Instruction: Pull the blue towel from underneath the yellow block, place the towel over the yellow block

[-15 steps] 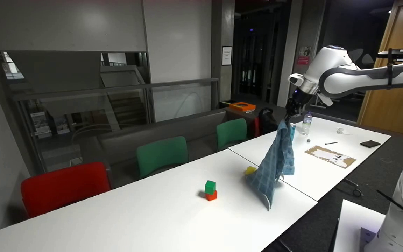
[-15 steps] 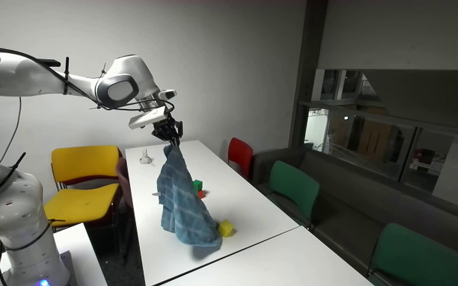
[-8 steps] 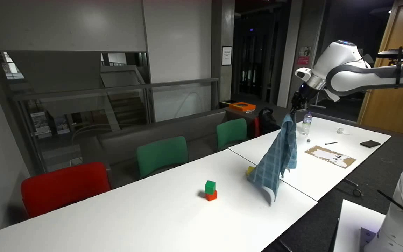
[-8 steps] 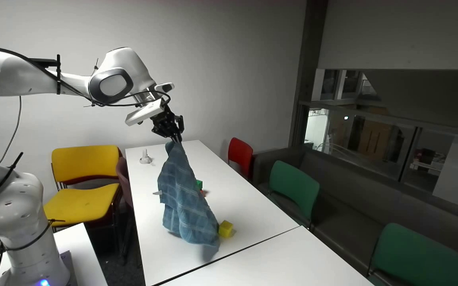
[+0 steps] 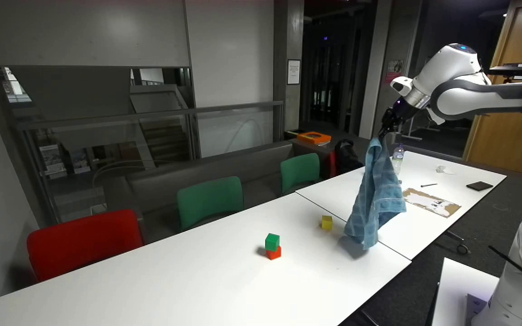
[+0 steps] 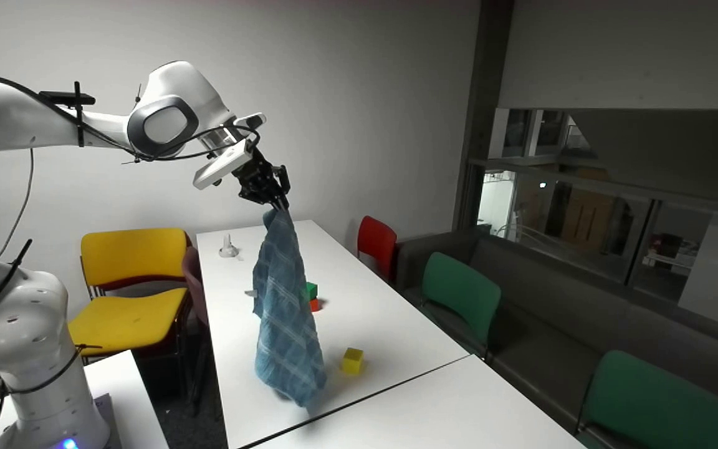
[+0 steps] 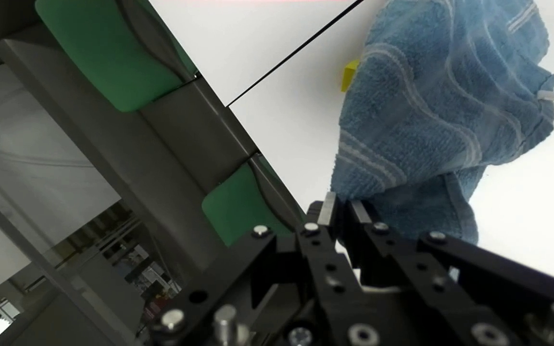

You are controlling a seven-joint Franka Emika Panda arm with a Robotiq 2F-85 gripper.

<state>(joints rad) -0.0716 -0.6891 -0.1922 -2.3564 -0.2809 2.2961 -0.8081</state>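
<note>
My gripper point(image 7: 343, 201) is shut on a gathered end of the blue towel point(image 7: 440, 96) and holds it high above the white table. It also shows in both exterior views point(image 5: 382, 136) point(image 6: 279, 204). The towel hangs down in folds in both exterior views point(image 5: 375, 194) point(image 6: 287, 318), its lower edge close above the tabletop with a shadow beneath. The yellow block point(image 5: 327, 222) sits on the table beside the towel, apart from it and uncovered, also in an exterior view point(image 6: 352, 361). In the wrist view the towel partly hides the yellow block point(image 7: 349, 76).
A green block point(image 5: 272, 242) stands on a red block point(image 5: 273, 253) farther along the table. A bottle point(image 5: 398, 158), a cardboard piece point(image 5: 433, 203) and a dark flat object point(image 5: 479, 186) lie on the adjoining table. Green chairs point(image 5: 210, 199) line one side.
My gripper has risen and drawn back with the towel. The towel's lower end has swung away from the yellow block, which now shows whole in both exterior views.
</note>
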